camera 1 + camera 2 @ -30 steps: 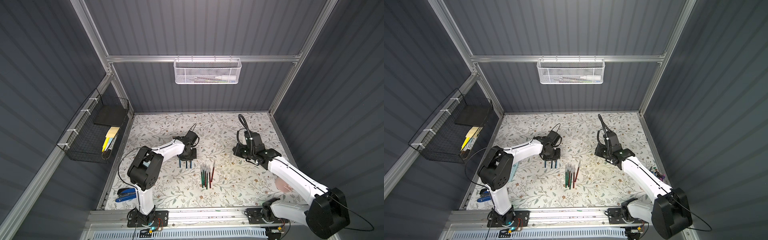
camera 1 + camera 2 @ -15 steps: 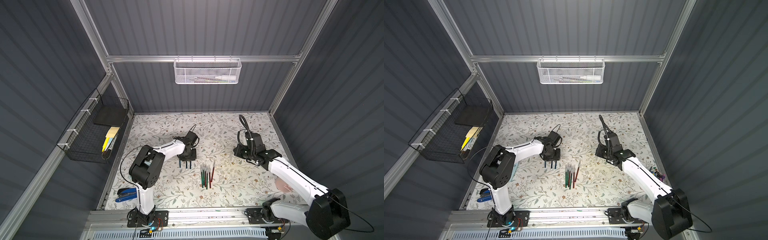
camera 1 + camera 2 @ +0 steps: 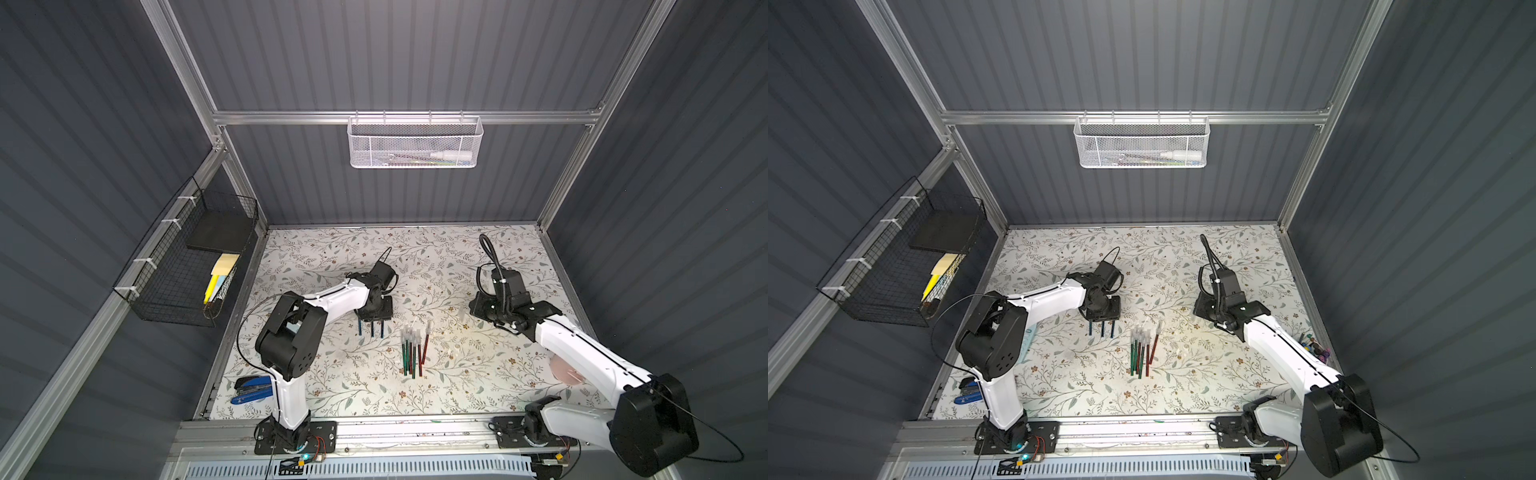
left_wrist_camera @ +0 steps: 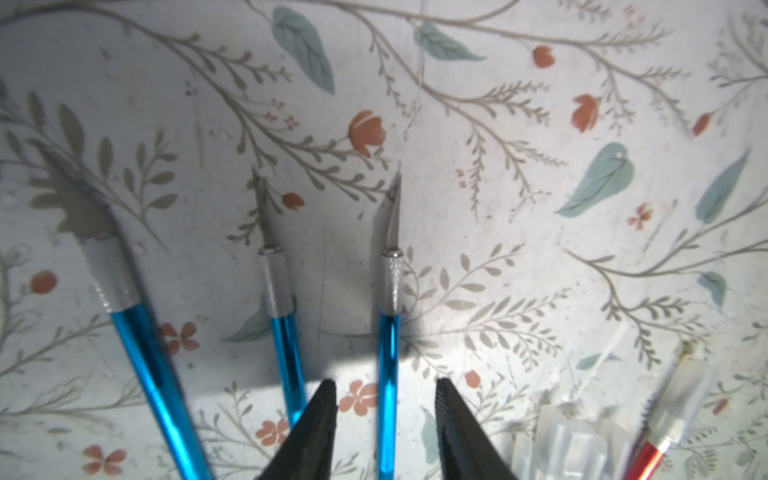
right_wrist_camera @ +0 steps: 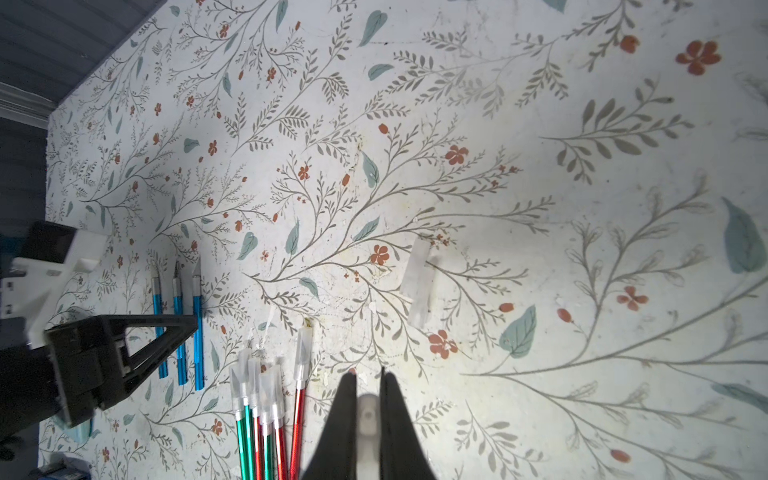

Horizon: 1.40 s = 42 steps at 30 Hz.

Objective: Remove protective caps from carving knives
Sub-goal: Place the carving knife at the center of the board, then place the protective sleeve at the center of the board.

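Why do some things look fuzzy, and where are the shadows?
Left wrist view: the outermost blue knife is blurred; a dark shadow lies by the left gripper. Right wrist view: the cap in the right gripper is out of focus; the capped knives look sharp.

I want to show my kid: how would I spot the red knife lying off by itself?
On the flowered table, look midway between the two arms for the bunch of green and red knives. Just beside it, toward the right arm, one red knife lies slanted and apart, clear cap still on; the others lie packed together.
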Motion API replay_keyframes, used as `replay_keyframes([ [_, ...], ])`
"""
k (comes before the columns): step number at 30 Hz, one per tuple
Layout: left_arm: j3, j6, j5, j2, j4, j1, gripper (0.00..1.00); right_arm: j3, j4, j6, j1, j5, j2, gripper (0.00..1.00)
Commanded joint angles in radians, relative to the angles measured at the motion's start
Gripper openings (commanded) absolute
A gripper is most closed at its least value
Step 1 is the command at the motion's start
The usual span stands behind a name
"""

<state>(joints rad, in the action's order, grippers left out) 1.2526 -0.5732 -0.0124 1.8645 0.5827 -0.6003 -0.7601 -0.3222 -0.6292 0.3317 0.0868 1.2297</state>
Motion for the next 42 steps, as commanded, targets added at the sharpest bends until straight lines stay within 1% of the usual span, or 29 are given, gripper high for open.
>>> replay_keyframes([
  [1,0.049,-0.009,-0.047,-0.047,-0.019,0.008,0.4,0.036,0.016,-0.023,-0.017,0.015,0.04,0.01],
  [4,0.069,-0.01,-0.079,-0.067,-0.041,0.008,0.4,0.058,0.025,-0.027,-0.037,0.032,0.068,0.02],
  [8,0.088,0.004,-0.082,-0.099,-0.034,0.008,0.4,0.083,0.042,-0.029,-0.058,0.041,0.106,0.04],
  [16,0.043,0.018,-0.064,-0.188,-0.049,0.009,0.41,0.106,0.116,-0.042,-0.094,0.096,0.202,0.08],
  [19,0.03,0.019,-0.063,-0.216,-0.058,0.008,0.43,0.087,0.134,-0.043,-0.1,0.112,0.244,0.14],
  [21,0.024,0.019,-0.06,-0.227,-0.055,0.009,0.46,0.065,0.138,-0.041,-0.102,0.117,0.272,0.19],
  [24,0.018,0.022,-0.06,-0.235,-0.05,0.008,0.47,0.037,0.145,-0.042,-0.105,0.12,0.302,0.29],
  [26,0.01,0.024,-0.058,-0.238,-0.051,0.008,0.45,0.022,0.147,-0.04,-0.106,0.123,0.318,0.34],
  [28,0.001,0.025,-0.057,-0.24,-0.051,0.009,0.45,0.011,0.148,-0.042,-0.107,0.123,0.33,0.37],
  [31,-0.005,0.025,-0.058,-0.24,-0.052,0.008,0.45,0.01,0.153,-0.047,-0.109,0.123,0.331,0.39],
  [37,-0.023,0.032,-0.074,-0.254,-0.046,0.008,0.44,0.005,0.127,-0.038,-0.112,0.123,0.293,0.38],
  [42,-0.089,0.008,-0.111,-0.291,-0.062,-0.003,0.46,0.001,0.089,-0.027,-0.112,0.129,0.227,0.39],
])
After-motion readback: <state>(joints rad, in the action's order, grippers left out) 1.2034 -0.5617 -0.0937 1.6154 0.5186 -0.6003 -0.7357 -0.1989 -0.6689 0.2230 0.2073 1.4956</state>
